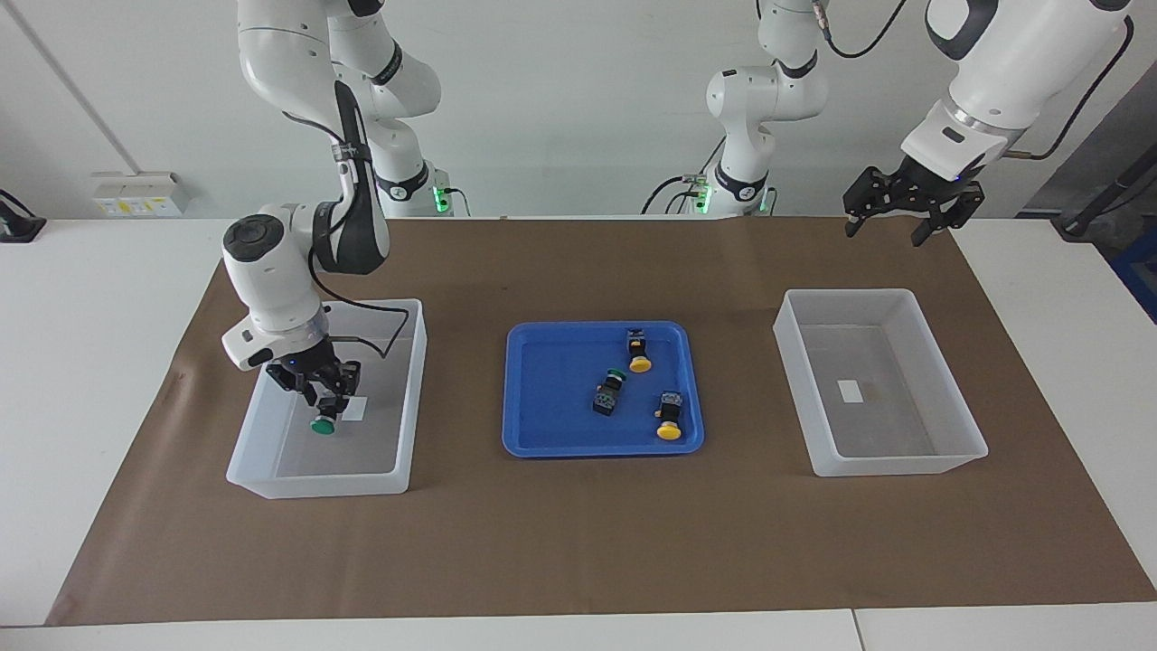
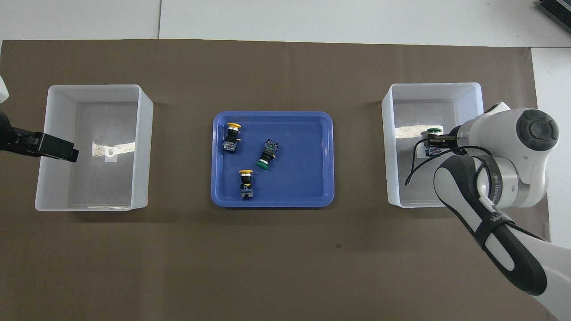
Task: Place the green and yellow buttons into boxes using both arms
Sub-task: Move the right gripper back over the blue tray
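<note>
The table is covered by a flat brown mat (image 1: pixel 578 542). On it sit two see-through white plastic boxes with sloped walls and a shallow blue tray (image 1: pixel 542 441) with round corners between them.

The right gripper (image 1: pixel 324 405) reaches down inside the first box (image 1: pixel 262 475), the one at the right arm's end of the table. A boxed green button (image 1: pixel 322 424) with a round shiny cap is at its tips, cap pointing away from the robots. I cannot tell if the jaws are pinching it or have let go, or if it touches the floor of the box.

The left gripper (image 1: pixel 890 221) hangs high over the mat at the left arm's end. Its black jaws are wide apart and hold nothing. That arm waits. The second box (image 1: pixel 904 466) there holds only a small white sticker (image 1: pixel 851 391).

In the tray lie three blocky black-and-grey switches: the tray green button (image 1: pixel 608 392) in the middle, the near yellow button (image 1: pixel 640 351) closer to the robots, and the far yellow button (image 1: pixel 669 418) farther from them.

From above, the right arm's fat white wrist hides most of its gripper, and only the boxed green button and part of the black fingers peek out. The left gripper shows there only as a black tip at the edge. The facing view shows both grippers whole.
</note>
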